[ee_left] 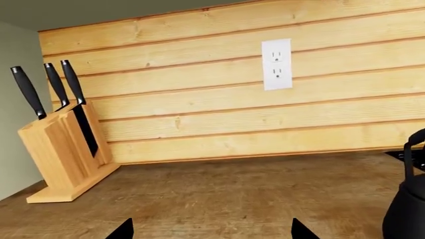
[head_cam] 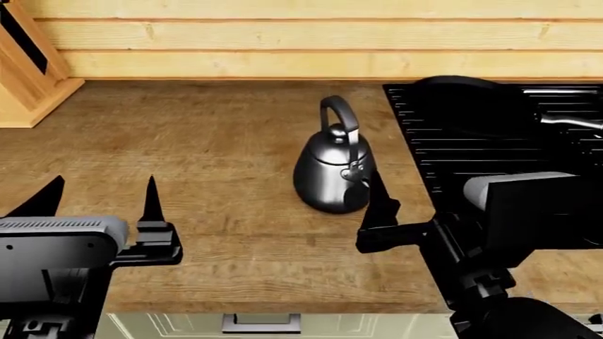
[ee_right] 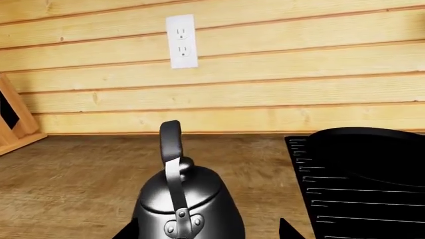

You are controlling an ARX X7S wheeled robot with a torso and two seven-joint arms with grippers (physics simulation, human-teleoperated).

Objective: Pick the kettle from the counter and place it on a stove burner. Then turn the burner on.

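A: State the position of each arm, starting at the left.

B: The left claw hangs over bare desk near the front edge, fingers spread, gripping nothing. The kettle stands well apart from it, toward the robot's right. The right claw sits just in front of the kettle and slightly to its right. One fingertip shows beside the kettle body. The other is hidden behind the arm in the head view. In the right wrist view both tips appear at the frame's lower edge with the kettle between them, so the jaws are spread and nothing is held.

A: Which arm should take it?

B: The right, in my judgement: it is much nearer. The kettle lies directly ahead of that claw, toward the wall. It stands upright on the desk, just left of the cooktop. Its arched handle runs front to back, seen edge-on by the right wrist camera.

A: Count of items?

B: One knife block with three knives, one kettle, one wall outlet, one cooktop, one frying pan on it. No burner cap can be made out.
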